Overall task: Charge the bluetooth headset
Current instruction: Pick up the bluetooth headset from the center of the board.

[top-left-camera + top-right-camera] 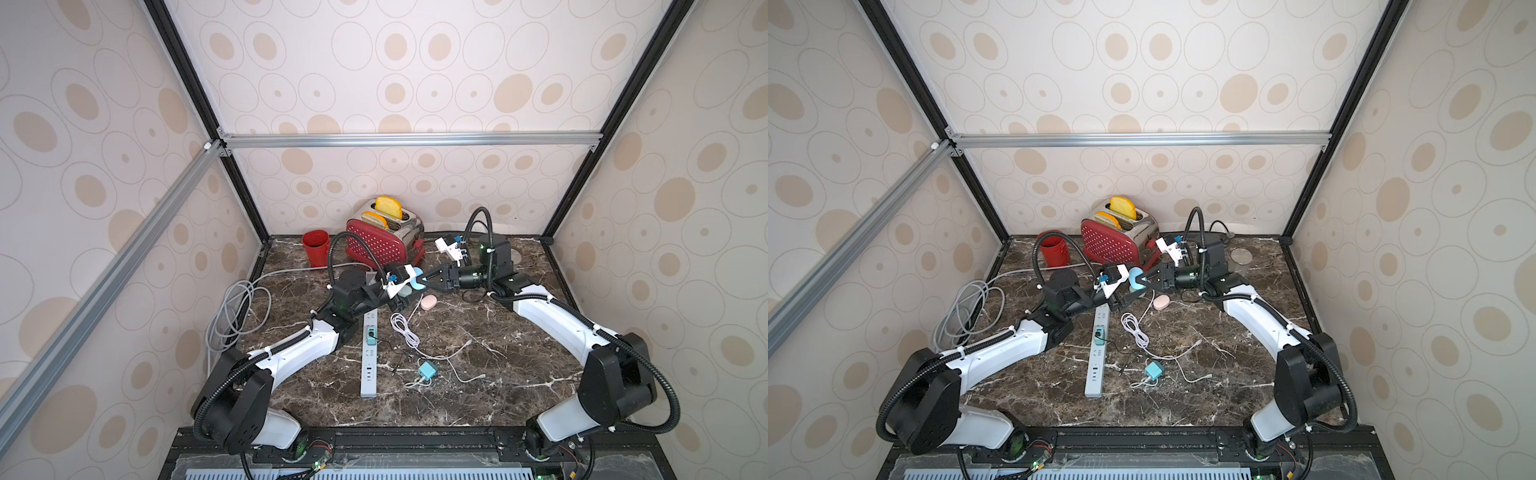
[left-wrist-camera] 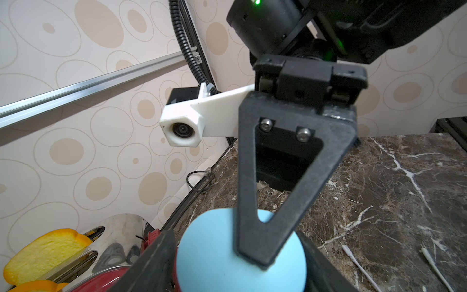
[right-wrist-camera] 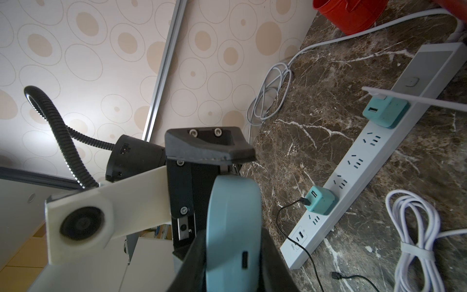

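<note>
Pale-blue headset case (image 3: 232,215) is held above the table (image 1: 478,374), pinched across its faces by the right gripper (image 1: 1145,280); the left gripper (image 2: 237,257) is set wide about its rim, contact not discernible, and should be closed squarely, clear of the charging port (image 3: 244,260), before release.

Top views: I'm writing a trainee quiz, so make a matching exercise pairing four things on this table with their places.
1 round light-blue plastic headset case
2 red metal bucket
3 pink oval plastic case
4 yellow toast slice

A in a slot of the red-sided toaster
B lying on the marble tabletop
C beside the toaster, at the back
D held by the right gripper

Pairs: 1-D, 2-C, 3-B, 4-A
</note>
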